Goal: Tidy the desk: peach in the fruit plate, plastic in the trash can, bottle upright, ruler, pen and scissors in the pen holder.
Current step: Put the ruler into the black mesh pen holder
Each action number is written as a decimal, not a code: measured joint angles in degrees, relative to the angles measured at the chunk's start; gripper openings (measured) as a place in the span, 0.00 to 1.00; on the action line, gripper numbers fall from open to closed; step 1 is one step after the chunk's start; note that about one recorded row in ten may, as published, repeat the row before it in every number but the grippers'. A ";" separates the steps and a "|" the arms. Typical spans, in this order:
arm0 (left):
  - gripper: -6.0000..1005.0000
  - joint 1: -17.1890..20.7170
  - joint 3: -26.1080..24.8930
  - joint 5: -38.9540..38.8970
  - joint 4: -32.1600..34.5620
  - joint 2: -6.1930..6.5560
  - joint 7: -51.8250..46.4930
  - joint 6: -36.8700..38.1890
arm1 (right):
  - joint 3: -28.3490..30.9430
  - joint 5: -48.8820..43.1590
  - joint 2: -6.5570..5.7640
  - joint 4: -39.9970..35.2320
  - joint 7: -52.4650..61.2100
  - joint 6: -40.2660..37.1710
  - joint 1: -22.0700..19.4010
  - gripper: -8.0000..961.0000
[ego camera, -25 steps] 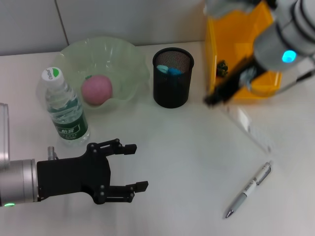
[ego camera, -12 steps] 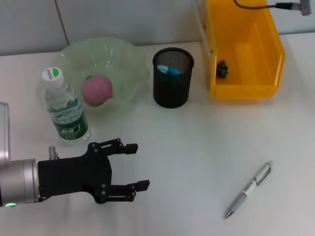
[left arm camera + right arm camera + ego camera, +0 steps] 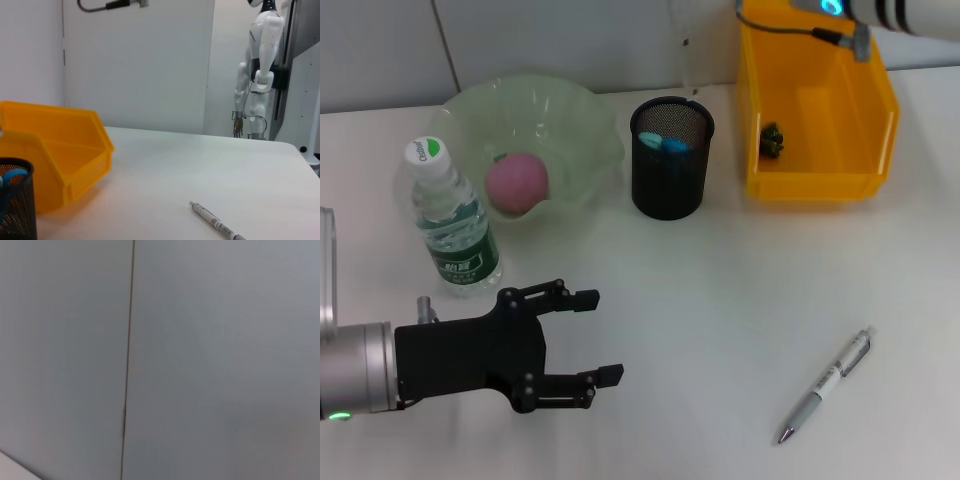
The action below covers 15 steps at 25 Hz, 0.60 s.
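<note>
The pink peach [image 3: 517, 182] lies in the green fruit plate [image 3: 585, 120]. The water bottle [image 3: 450, 215] stands upright to the plate's left. The black mesh pen holder [image 3: 670, 160] holds blue scissor handles [image 3: 663, 142]; it also shows in the left wrist view [image 3: 15, 205]. A silver pen [image 3: 825, 385] lies on the table at the right and shows in the left wrist view [image 3: 215, 225]. A faint clear strip [image 3: 685, 45], seemingly the ruler, hangs above the holder. My left gripper [image 3: 600, 337] is open and empty at the near left. Only part of my right arm [image 3: 890, 12] shows at the top edge.
A yellow bin [image 3: 850, 185] stands at the back right with a small dark item [image 3: 772, 140] inside; it also shows in the left wrist view [image 3: 85, 165]. The wall runs right behind the plate, holder and bin. The right wrist view shows only the wall.
My right arm has risen from the table in front of the yellow bin to the top edge, and the clear ruler has left the table. My left arm has not moved.
</note>
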 joint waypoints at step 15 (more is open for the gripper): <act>0.84 0.16 0.02 0.01 -0.01 0.42 0.00 0.20 | -4.80 2.80 0.04 7.11 -0.04 9.65 -0.56 0.40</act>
